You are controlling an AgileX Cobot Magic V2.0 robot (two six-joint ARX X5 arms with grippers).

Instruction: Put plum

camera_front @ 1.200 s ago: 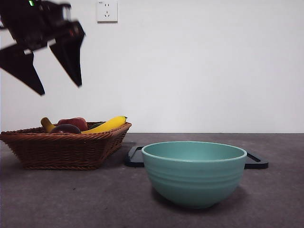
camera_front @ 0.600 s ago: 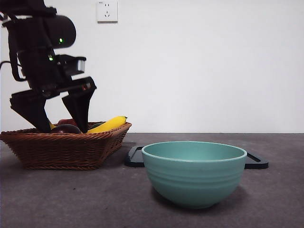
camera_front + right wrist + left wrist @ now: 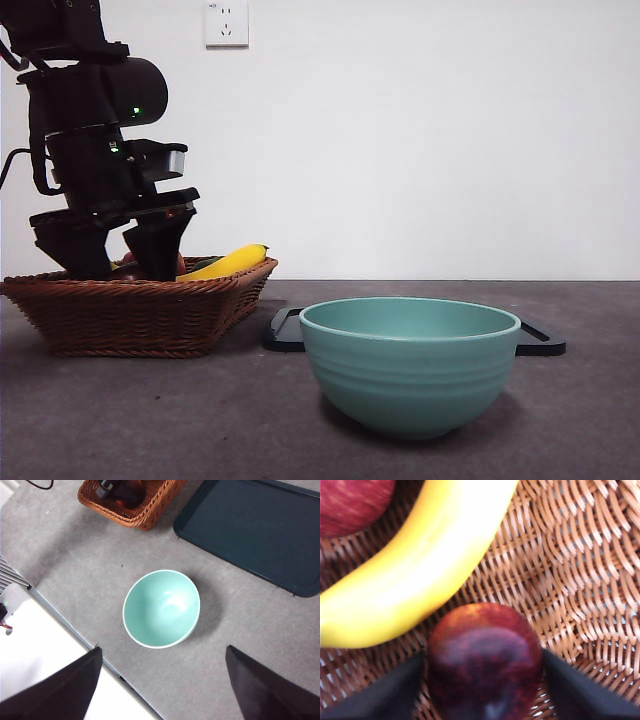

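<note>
The plum [image 3: 485, 660], dark maroon and glossy, lies on the bottom of the wicker basket [image 3: 140, 315]. My left gripper [image 3: 484, 656] is down inside the basket, open, with one black jaw close on each side of the plum. In the front view the same gripper [image 3: 122, 268] dips behind the basket rim and partly hides the plum. My right gripper [image 3: 162, 650] hangs high over the table, open and holding nothing, above the teal bowl [image 3: 161, 607].
A yellow banana [image 3: 420, 570] lies just beyond the plum, and a red apple [image 3: 350, 500] sits past the banana. The teal bowl [image 3: 408, 365] stands right of the basket, with a dark tray [image 3: 540, 345] behind it. The table's near edge shows below the right gripper.
The left arm has come down from high at the left into the basket, and its jaws now straddle the plum. Bowl, tray and basket have not moved.
</note>
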